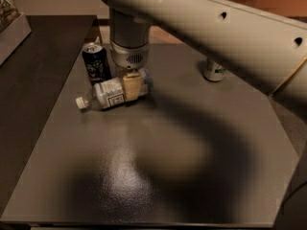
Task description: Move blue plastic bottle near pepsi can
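Jaws opening at blue plastic bottle (110, 94) — lying, beside pepsi can (96, 63)

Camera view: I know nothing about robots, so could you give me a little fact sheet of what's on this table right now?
surface: dark grey table
blue plastic bottle: lying on its side, white cap pointing left
pepsi can: upright, just behind the bottle
gripper: reaching down from above, opening at the bottle's body
pale can: upright at the far right, partly hidden by the arm
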### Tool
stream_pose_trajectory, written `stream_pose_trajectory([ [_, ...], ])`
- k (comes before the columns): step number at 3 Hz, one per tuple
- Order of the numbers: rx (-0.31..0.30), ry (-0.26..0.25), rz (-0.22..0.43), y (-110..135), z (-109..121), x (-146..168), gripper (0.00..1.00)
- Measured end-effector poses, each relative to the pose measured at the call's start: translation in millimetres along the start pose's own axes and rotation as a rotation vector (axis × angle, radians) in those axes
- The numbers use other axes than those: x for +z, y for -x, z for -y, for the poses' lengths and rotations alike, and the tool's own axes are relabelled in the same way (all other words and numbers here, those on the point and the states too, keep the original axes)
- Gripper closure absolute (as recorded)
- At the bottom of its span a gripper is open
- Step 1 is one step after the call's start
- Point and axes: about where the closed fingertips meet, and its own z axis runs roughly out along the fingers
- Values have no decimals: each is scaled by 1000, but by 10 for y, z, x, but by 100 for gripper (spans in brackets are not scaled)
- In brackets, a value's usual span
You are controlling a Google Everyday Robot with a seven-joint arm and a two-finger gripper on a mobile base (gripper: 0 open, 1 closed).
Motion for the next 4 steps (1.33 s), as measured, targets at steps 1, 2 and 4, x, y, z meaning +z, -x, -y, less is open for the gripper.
stream_pose_trajectory([
  [1,15,-19,-6,-38,99,95,36],
  [2,14,-20,-5,-32,97,93,13],
  [4,13,-22,-5,-29,99,95,0],
])
